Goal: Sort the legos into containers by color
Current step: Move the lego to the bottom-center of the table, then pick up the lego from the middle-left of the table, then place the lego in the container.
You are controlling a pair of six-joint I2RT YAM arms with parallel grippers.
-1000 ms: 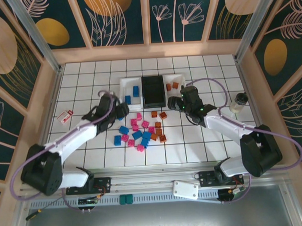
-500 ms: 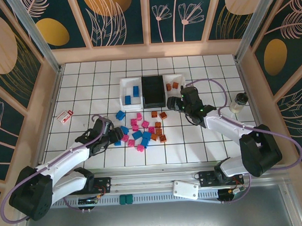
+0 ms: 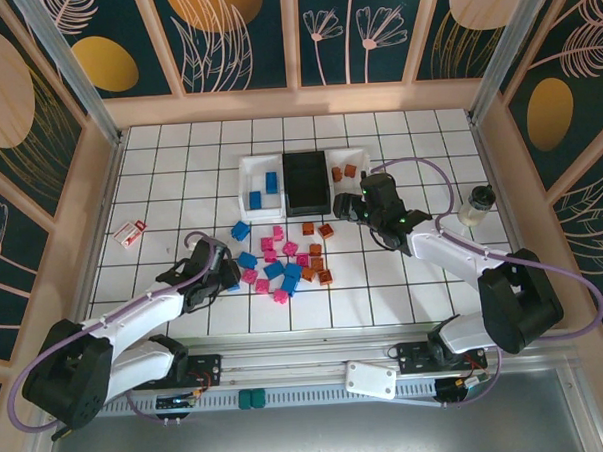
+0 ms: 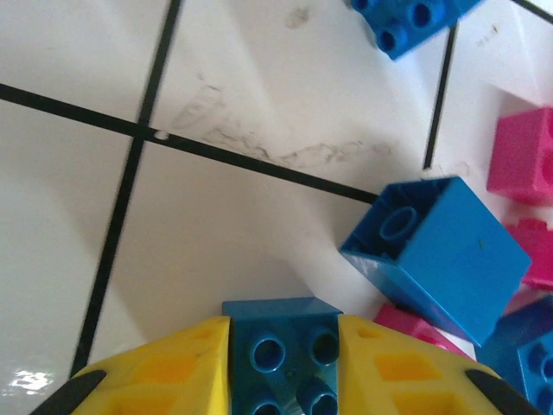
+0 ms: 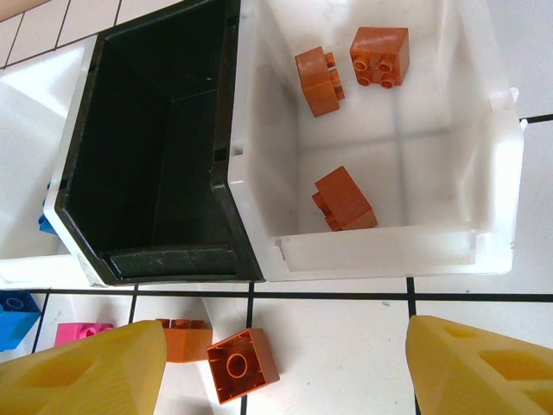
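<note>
Five bricks (image 5: 346, 199) sit in the white trays (image 5: 380, 246); the black tray (image 5: 147, 130) is empty and most lie loose on the table (image 3: 180, 201). The left gripper (image 3: 228, 277) pinches a blue brick (image 4: 285, 354) there; the right gripper (image 5: 285, 363) hangs spread.

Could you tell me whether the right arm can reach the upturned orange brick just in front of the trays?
Probably yes: the right gripper is open and hangs over the front of the right white tray, close to that orange brick, with nothing between them. A second brick lies close beside it and might get nudged.
</note>
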